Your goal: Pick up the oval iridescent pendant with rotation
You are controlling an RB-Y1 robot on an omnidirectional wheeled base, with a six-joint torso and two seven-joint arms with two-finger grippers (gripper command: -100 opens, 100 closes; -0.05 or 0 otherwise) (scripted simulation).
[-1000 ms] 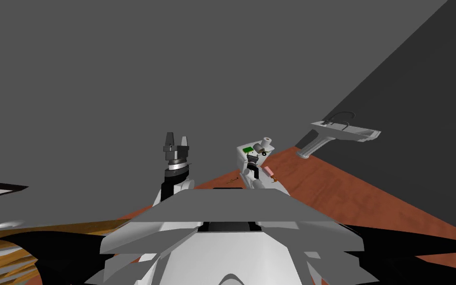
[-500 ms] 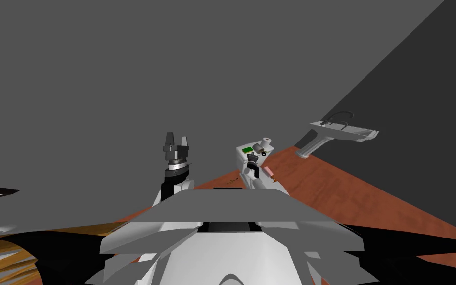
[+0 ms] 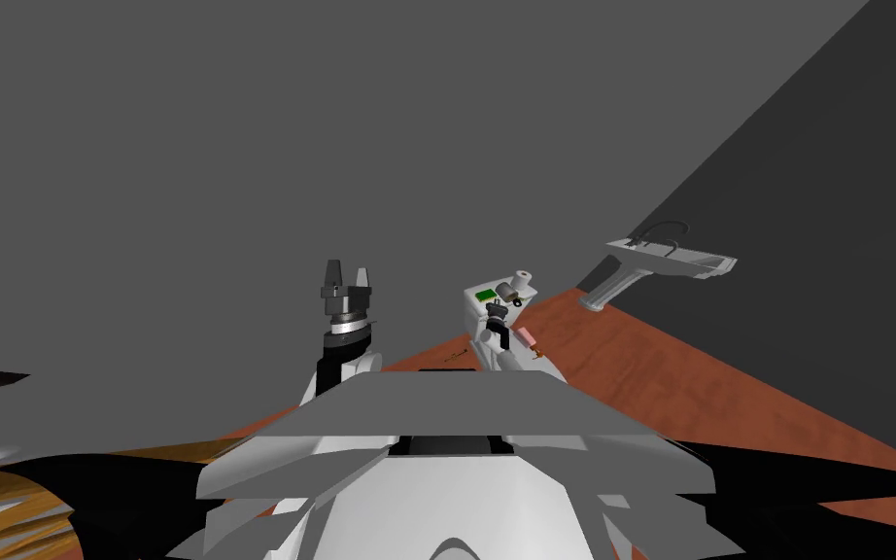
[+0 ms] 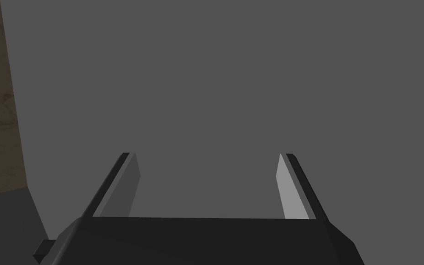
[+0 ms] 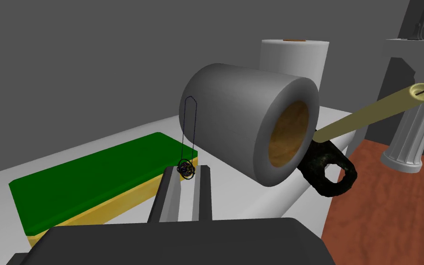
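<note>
The pendant (image 5: pixel 186 169), a small dark oval of wire rings with a purple glint, sits between the tips of my right gripper (image 5: pixel 187 171). Its thin chain loops up from there. The two fingers stand close together on the pendant's sides, just above a green-topped yellow sponge (image 5: pixel 100 184) on a white ledge (image 5: pixel 31 163). In the head view the right gripper (image 3: pixel 496 313) is over that white fixture (image 3: pixel 476 313). My left gripper (image 3: pixel 347 277) is raised at my left, fingers (image 4: pixel 131 184) wide apart with nothing between them.
A grey paper roll (image 5: pixel 248 135) lies on its side just beyond the pendant, and a second roll (image 5: pixel 294 57) stands behind it. A black ring-handled object (image 5: pixel 328 172) with a yellowish rod (image 5: pixel 367 117) juts out to the right. A pedestal sink (image 3: pixel 670 258) stands past the red-brown floor (image 3: pixel 689 379).
My right gripper's fingers have closed from wide open onto the pendant. My head view has shifted slightly, so the sink sits a little further left. The left arm has not moved.
</note>
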